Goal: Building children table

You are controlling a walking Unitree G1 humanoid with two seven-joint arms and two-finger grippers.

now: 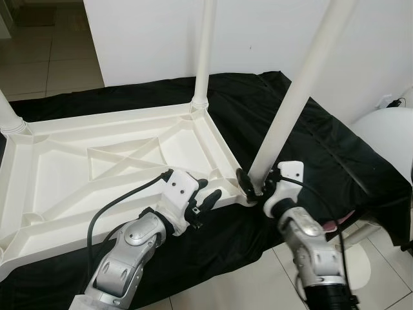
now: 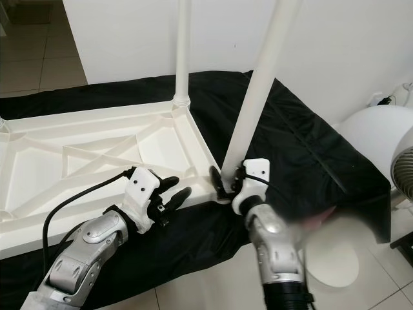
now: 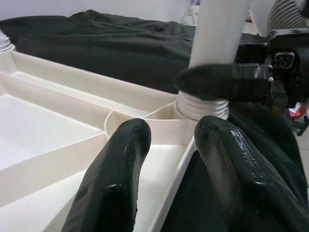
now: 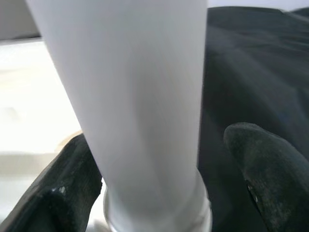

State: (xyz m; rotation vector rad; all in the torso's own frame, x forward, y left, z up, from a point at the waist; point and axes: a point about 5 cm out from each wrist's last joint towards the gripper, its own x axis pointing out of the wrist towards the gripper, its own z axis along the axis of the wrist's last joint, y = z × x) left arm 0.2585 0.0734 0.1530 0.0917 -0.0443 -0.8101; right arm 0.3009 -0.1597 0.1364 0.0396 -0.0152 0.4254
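the right pincer [image 1: 253,187], at lower centre-right of the left eye view, has its black fingers set either side of the foot of a white table leg [image 1: 293,106], open around it just above the ribbed collar where it enters the corner socket of the upturned white tabletop [image 1: 77,168] lying on the black cloth [image 1: 310,148]. the left pincer [image 1: 205,199], fingers spread and holding nothing, straddles the tabletop's near rim just beside that corner. the step looks like seating this leg; next it likely needs twisting or pressing home while the left steadies the rim.

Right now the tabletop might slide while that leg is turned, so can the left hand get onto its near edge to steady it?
Probably yes: the left hand sits open at the tabletop edge with nothing between.
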